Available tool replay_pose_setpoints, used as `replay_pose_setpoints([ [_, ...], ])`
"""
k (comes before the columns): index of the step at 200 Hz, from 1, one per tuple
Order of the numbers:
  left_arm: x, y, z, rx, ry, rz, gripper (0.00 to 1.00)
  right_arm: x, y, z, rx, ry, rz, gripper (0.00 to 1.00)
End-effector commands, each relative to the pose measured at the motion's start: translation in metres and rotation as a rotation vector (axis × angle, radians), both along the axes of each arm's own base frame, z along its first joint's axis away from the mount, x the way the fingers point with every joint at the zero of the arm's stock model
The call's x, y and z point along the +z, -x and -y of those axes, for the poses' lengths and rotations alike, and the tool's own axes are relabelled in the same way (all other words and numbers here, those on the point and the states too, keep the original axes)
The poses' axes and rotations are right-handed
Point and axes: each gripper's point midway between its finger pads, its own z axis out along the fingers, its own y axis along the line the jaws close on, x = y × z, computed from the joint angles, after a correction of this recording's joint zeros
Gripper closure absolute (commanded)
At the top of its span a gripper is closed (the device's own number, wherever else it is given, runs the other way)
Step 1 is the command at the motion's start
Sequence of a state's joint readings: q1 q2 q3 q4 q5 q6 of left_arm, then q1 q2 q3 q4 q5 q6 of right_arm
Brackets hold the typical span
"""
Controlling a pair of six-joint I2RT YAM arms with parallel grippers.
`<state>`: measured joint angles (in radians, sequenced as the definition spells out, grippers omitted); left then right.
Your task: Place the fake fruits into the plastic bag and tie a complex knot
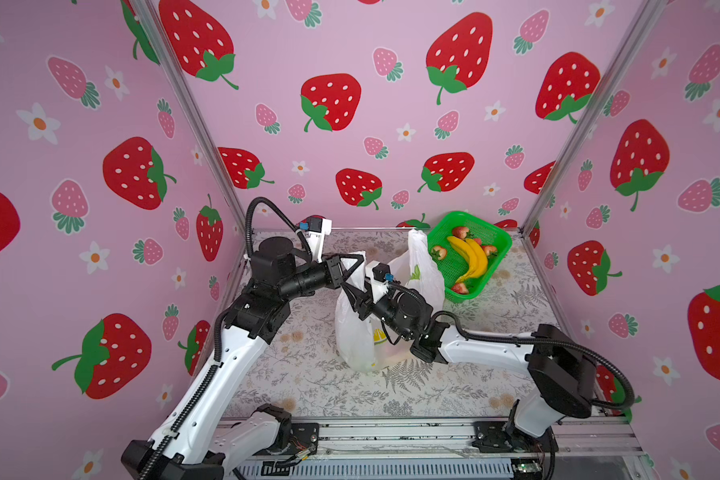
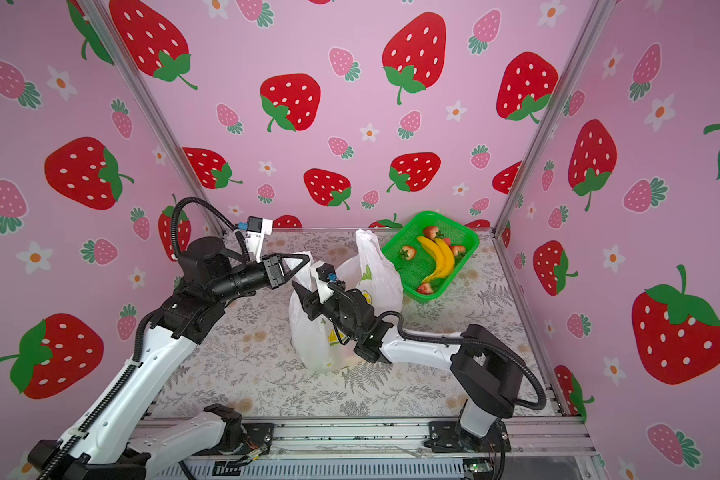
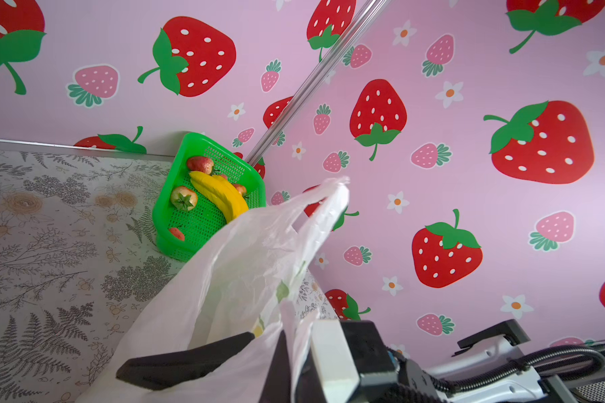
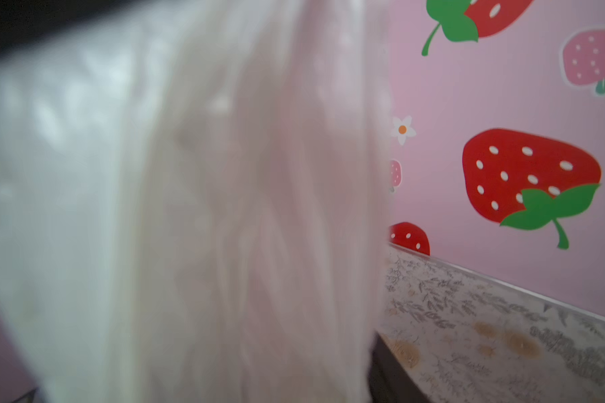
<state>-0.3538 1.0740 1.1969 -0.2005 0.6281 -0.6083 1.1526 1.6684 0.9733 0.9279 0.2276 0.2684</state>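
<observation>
The plastic bag (image 1: 356,332) is seen standing on the fern-printed table (image 1: 308,374) near its middle, in both top views; its lower body is rounded, and the yellow on the film is a printed lemon slice.

Just above the bag's near side, the right gripper (image 1: 352,296) is set against the white film. Its jaws are masked by plastic in the right wrist view, which is filled with blurred film, but they are about half spread, not yet pinching.

A little farther and to the left, the left gripper (image 1: 360,261) is pressed together on the bag's left handle strip (image 1: 356,270), which is held up. The right handle (image 1: 417,243) stands free and upright, farther back.

At the far right corner, the green mesh basket (image 1: 499,245) stands flat on the table. Yellow bananas (image 1: 472,259) and several red strawberries (image 1: 438,252) are left in it, so loading is judged unfinished.

The bag is judged very light, soft and slippery, collapsing wherever unsupported; it is best taken by the handle loops or a bunched rim, never by a single taut layer, which could tear or slide out. The fruits are judged light, rigid and glossy; the bananas should be gripped across their middle.
</observation>
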Motion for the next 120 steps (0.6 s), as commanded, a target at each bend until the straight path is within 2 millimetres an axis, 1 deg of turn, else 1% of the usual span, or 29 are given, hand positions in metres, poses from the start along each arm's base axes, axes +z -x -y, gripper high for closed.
replay_pose_setpoints([
  [1,0.026,0.007,-0.003,0.008,0.053,0.073,1.0,-0.038,-0.009,0.019,-0.148,-0.01,-0.069,0.61],
  [9,0.027,0.007,-0.003,0.01,0.054,0.077,1.0,-0.047,-0.008,0.022,-0.156,0.001,-0.076,0.62],
  [22,0.026,0.006,-0.003,0.01,0.052,0.078,1.0,-0.053,-0.006,0.024,-0.158,0.016,-0.077,0.62],
  [41,0.024,0.005,-0.003,0.003,0.048,0.073,1.0,-0.049,-0.004,0.025,-0.148,0.032,-0.057,0.6],
  [49,0.024,0.005,-0.002,-0.002,0.047,0.074,1.0,-0.047,-0.004,0.024,-0.145,0.04,-0.046,0.58],
  [61,0.022,0.005,-0.001,-0.011,0.042,0.073,1.0,-0.044,-0.004,0.022,-0.141,0.058,-0.033,0.5],
  [65,0.021,0.005,0.0,-0.012,0.04,0.073,1.0,-0.043,-0.004,0.021,-0.14,0.062,-0.029,0.49],
  [69,0.02,0.005,0.0,-0.015,0.038,0.071,1.0,-0.042,-0.004,0.021,-0.14,0.07,-0.026,0.44],
  [84,0.017,0.004,0.001,-0.019,0.032,0.065,1.0,-0.036,-0.005,0.018,-0.138,0.088,-0.015,0.33],
  [96,0.017,0.004,0.001,-0.022,0.032,0.062,1.0,-0.03,-0.003,0.014,-0.125,0.098,-0.005,0.29],
  [120,0.016,0.004,0.001,-0.024,0.029,0.065,1.0,-0.016,-0.001,0.009,-0.099,0.117,0.009,0.24],
])
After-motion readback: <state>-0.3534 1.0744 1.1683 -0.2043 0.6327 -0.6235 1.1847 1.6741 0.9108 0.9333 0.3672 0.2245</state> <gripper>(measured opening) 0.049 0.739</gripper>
